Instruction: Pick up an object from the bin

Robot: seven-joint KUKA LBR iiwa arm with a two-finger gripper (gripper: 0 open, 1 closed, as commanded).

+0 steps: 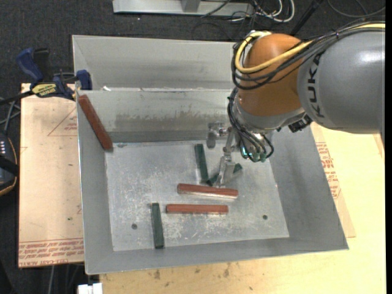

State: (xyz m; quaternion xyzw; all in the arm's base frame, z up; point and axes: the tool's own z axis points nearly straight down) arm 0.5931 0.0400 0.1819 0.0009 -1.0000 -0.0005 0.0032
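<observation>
My gripper (224, 167) reaches down into the middle of the bin, under the orange wrist cover. Its tip stands at the lower end of a dark green stick (200, 160) that lies nearly upright on the bin floor. Just below the tip lies a brown stick (207, 191), slightly slanted, with its right end close to the gripper. A second brown stick (196, 209) lies flat a little nearer the front. Whether the tip touches the green stick is hidden by the gripper itself.
Another dark green stick (157, 225) lies near the front left of the floor. A long brown stick (94, 122) leans against the left wall. The arm and its orange cover hang over the bin's right rear part.
</observation>
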